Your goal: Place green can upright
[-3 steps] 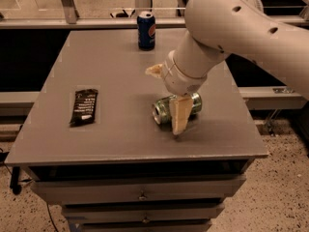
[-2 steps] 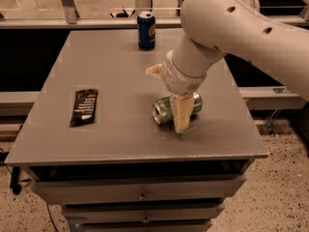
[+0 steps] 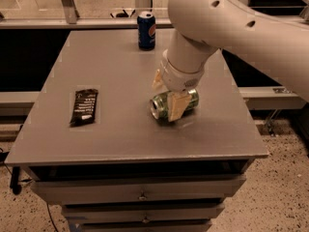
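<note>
Now grasping: straddling the sideways green can (image 3: 189,99) on the desk (image 3: 120,66) with the gripper (image 3: 165,100), clamped or loose, cannot tell. Next, needing lifting and tipping upright.

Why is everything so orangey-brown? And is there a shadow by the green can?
Camera view: dim, warm light tints the whole scene brownish. A soft shadow lies on the table just beside the green can, beneath the gripper straddling it. The robot arm has a pale shell that catches the brightest light, and under the tabletop it is dark.
</note>
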Controlling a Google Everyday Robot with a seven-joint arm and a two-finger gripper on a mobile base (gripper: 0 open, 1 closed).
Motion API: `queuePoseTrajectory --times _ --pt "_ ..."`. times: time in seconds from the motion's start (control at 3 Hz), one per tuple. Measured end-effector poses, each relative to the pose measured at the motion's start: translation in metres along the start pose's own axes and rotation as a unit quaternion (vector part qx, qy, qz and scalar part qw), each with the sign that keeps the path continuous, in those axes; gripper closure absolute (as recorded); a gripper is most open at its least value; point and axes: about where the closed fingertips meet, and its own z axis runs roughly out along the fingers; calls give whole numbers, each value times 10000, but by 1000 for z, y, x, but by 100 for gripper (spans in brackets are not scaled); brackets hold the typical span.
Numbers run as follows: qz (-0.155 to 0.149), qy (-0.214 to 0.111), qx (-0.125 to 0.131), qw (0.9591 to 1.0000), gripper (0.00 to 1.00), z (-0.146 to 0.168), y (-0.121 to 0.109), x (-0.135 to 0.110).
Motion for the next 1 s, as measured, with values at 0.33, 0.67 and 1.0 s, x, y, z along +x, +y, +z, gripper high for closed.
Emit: queuePoseTrajectory --times 0.33,0.67,1.0 --pt "193 209 -480 9984 61 -8 14 -5" --pt "319 307 -790 9959 83 -22 24 -9" --pt "862 1 -722 9937 100 -37 12 -1"
